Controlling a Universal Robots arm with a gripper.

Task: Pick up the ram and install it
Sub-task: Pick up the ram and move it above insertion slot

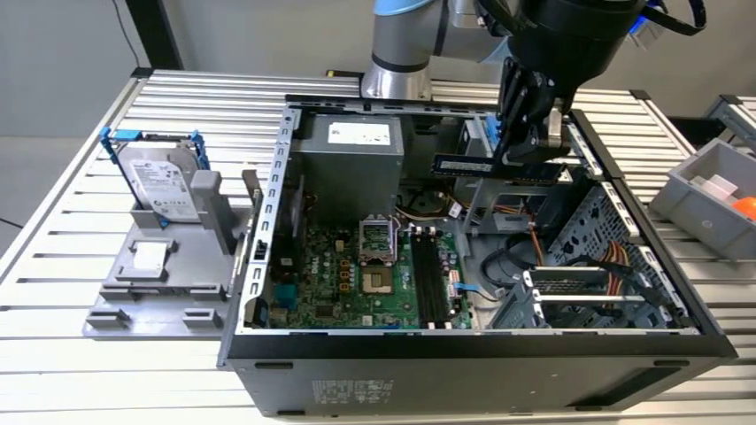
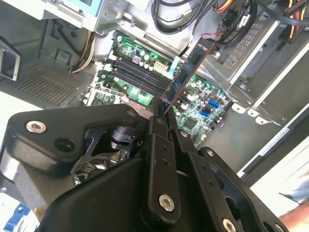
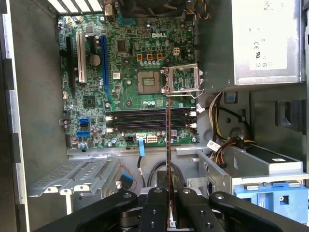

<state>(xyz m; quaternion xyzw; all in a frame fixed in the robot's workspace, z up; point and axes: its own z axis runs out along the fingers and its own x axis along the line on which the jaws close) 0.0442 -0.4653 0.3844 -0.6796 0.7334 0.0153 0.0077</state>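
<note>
The black two-finger gripper point(image 1: 521, 165) is clenched on the middle of the long, thin blue circuit-board ram stick point(image 1: 475, 166). It holds the stick level, high above the open grey computer case point(image 1: 473, 354). The stick lies crosswise to the black memory slots point(image 3: 149, 121) on the green motherboard point(image 3: 120, 72). Installing it well probably means keeping the grip firm, turning the stick parallel to a slot, and pressing evenly.

I can't read any of it from here: a white printed label on the power supply point(image 1: 349, 150), twelve o'clock from the motherboard point(image 1: 354, 274); another on the hard drive point(image 1: 163, 181), ten o'clock; possibly a sticker on the ram point(image 1: 465, 165), one o'clock.
</note>
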